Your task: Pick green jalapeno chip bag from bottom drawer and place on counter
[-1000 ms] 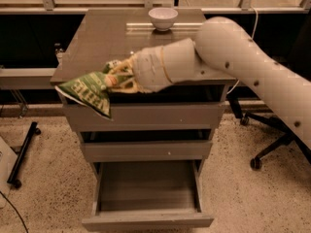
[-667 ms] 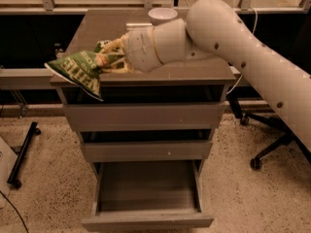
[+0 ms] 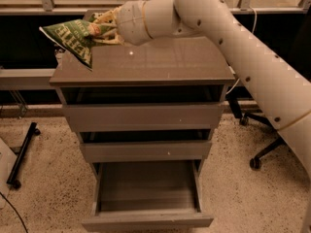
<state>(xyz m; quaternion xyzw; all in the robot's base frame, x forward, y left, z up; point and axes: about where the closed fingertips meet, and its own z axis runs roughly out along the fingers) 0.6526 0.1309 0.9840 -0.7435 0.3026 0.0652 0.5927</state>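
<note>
While the bag [image 3: 68, 35] hangs pinched at one end, it sits up at the worktop's [image 3: 165, 62] left rear corner, tilted, its free end pointing left and down; much of it reaches out past the left edge, and the gripped end and the lowest corner lie over the slab; whether that corner touches the surface I cannot tell. The gripper [image 3: 101, 28] is clamped on the bag's right end, its pale fingers closed around the crumpled foil, just above the rear of the worktop; the white arm [image 3: 252, 67] sweeps in from the right across the back of the cabinet.

Below, the bottom drawer [image 3: 146, 191] stands pulled out and shows nothing inside, so by my reading the pick is done and only the placing remains; the two upper drawers show dark gaps above their fronts. A chair base [image 3: 262, 154] stands on the floor to the right, a black stand leg [image 3: 22, 154] to the left.

The main risk is letting go here; with part of the bag beyond the edge, it would likely tip off the corner and drop to the floor. A light foil bag may also skid on so glossy a slab if let go from a height or while the arm is moving; and the foil could cling to a finger as the gripper parts, dragging the bag back toward the edge. Bringing it further in over the slab and lower would probably be safer.
</note>
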